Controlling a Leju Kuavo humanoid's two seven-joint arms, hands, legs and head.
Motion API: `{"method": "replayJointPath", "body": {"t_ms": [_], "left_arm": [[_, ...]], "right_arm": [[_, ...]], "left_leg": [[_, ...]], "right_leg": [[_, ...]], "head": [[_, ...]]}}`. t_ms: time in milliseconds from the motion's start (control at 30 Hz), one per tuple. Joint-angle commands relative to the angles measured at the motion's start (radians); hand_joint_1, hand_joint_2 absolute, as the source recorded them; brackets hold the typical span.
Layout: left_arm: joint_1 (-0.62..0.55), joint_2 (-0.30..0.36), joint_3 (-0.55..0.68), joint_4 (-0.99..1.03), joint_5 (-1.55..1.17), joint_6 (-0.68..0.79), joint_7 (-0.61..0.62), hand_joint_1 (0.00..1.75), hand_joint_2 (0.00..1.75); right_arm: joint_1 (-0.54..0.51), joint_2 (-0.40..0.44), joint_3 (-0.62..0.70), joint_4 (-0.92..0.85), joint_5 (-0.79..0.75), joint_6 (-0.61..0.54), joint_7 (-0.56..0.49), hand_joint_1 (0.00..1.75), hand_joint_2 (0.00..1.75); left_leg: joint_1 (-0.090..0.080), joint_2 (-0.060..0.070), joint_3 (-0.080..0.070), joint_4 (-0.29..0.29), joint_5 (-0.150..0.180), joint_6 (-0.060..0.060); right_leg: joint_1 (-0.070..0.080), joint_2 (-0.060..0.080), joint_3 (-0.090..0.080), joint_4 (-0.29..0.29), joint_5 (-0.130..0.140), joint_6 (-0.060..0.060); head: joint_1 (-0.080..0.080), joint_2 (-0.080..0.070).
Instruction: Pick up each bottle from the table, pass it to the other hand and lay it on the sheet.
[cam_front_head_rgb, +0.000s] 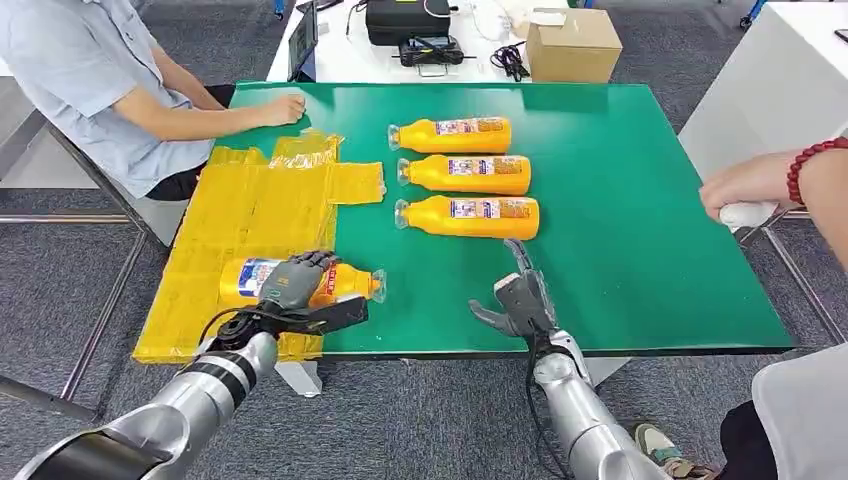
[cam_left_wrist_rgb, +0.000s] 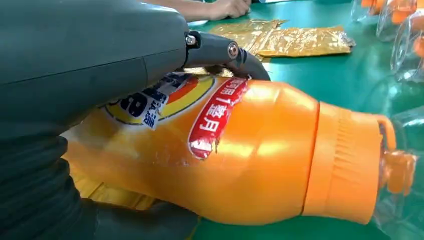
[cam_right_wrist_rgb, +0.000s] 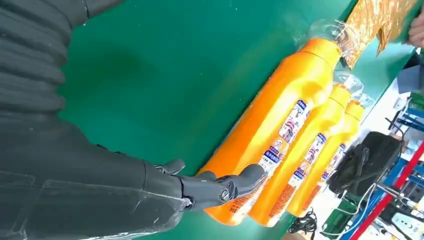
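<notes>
The left hand (cam_front_head_rgb: 297, 280) is wrapped over an orange bottle (cam_front_head_rgb: 345, 284) lying on its side on the yellow sheet (cam_front_head_rgb: 250, 215), near the counter's (cam_front_head_rgb: 620, 180) front edge, its capped neck sticking out past the sheet's edge onto bare green. The likely risk: the smooth round bottle may roll off the sheet toward that edge once the fingers let go. The right hand (cam_front_head_rgb: 518, 300) is open and holds nothing, fingers spread over the counter, fingertips near the nearest of three more bottles (cam_front_head_rgb: 468, 216), which lie side by side toward the middle.
</notes>
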Motion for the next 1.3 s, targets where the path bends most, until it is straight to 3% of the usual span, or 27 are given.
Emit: {"method": "replayJointPath", "body": {"t_ms": [33, 133, 367, 567, 800, 1300], "left_arm": [[0.001, 0.025, -0.038, 0.105, -0.01, -0.132, 0.065, 0.03, 1.75], [0.001, 0.029, -0.03, 0.102, 0.001, -0.203, 0.068, 0.0, 1.75], [-0.017, 0.015, -0.017, 0.063, 0.018, -0.123, 0.017, 0.0, 1.75], [-0.073, -0.003, -0.037, 0.022, 0.02, -0.18, 0.011, 0.0, 1.75], [-0.048, 0.004, -0.094, -0.137, 0.052, -0.072, -0.074, 0.0, 1.75], [-0.032, 0.014, -0.115, -0.18, 0.067, -0.088, -0.056, 0.0, 1.75]], "right_arm": [[-0.053, 0.004, -0.037, 0.097, 0.001, -0.015, -0.001, 0.0, 1.75], [-0.056, 0.003, -0.043, 0.102, 0.001, -0.018, -0.003, 0.0, 1.75], [-0.041, -0.007, -0.056, 0.09, 0.001, -0.037, -0.008, 0.0, 1.75], [-0.02, -0.019, -0.072, 0.067, -0.002, -0.039, -0.006, 0.0, 1.75], [0.007, -0.034, -0.061, 0.027, 0.07, -0.122, -0.011, 0.0, 1.75], [0.012, -0.033, -0.062, 0.014, 0.075, -0.118, -0.005, 0.0, 1.75]], "left_leg": [[0.002, 0.006, 0.006, -0.001, -0.002, -0.003], [0.0, 0.004, 0.006, -0.002, 0.0, -0.001], [0.001, 0.004, 0.01, -0.002, 0.0, -0.002], [0.001, 0.0, 0.009, 0.0, 0.0, -0.001], [0.002, -0.001, 0.007, 0.001, 0.0, -0.002], [0.001, 0.001, 0.0, 0.001, -0.001, -0.001]], "right_leg": [[0.002, 0.005, 0.004, -0.002, 0.0, -0.004], [0.0, 0.003, 0.005, -0.001, 0.001, -0.002], [0.001, 0.004, 0.009, -0.002, 0.001, -0.003], [0.001, 0.0, 0.009, -0.001, 0.0, -0.002], [0.002, -0.001, 0.008, 0.0, 0.0, -0.003], [0.001, 0.001, -0.001, 0.0, -0.001, -0.002]], "head": [[0.0, 0.0], [0.0, 0.0], [0.0, 0.0], [0.0, 0.0], [0.0, 0.0], [0.0, 0.0]]}}
